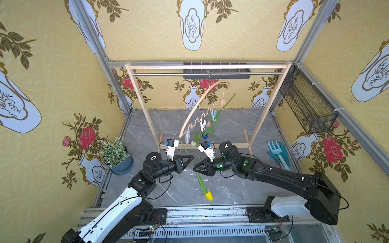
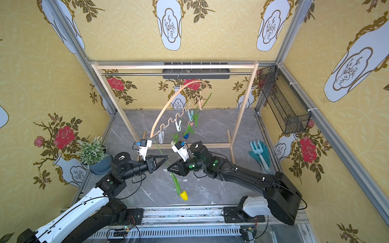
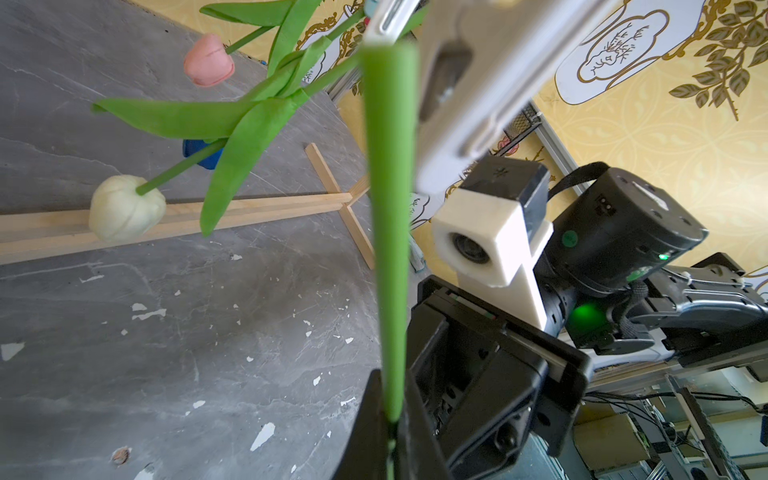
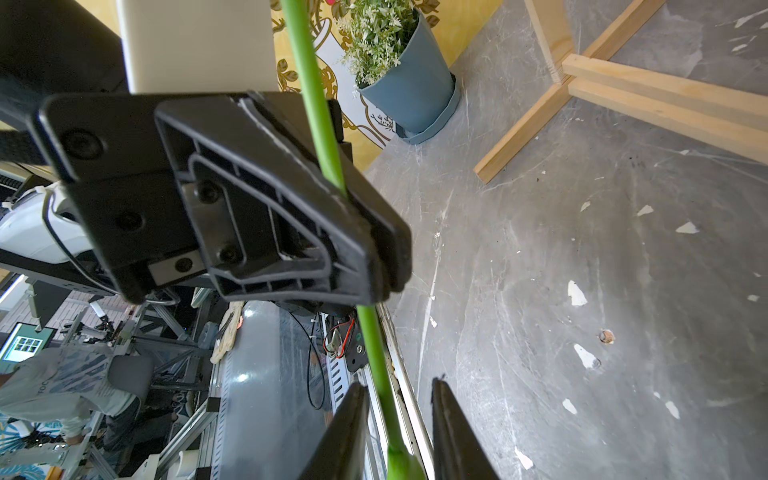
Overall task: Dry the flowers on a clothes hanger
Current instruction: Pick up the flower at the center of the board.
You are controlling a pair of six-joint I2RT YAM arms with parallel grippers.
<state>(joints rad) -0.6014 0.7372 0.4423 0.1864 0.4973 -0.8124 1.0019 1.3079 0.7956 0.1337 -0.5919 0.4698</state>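
In a top view, the left gripper [image 1: 192, 157] is pinched tight on the stem of the yellow tulip [image 1: 208, 195], its head hanging at 5 o'clock and its stem top reaching to 11 o'clock toward the clothes hanger [image 1: 197, 102], while the right gripper [image 1: 194, 168] straddles that stem, jaws narrowly parted.

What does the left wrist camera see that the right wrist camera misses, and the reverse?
Left wrist only: the hanging pink tulip head and cream-white tulip head. Right wrist only: the leafy green plant in a blue pot. Both: the long green flower stem, the light wooden rack's foot and the grey marbled floor.
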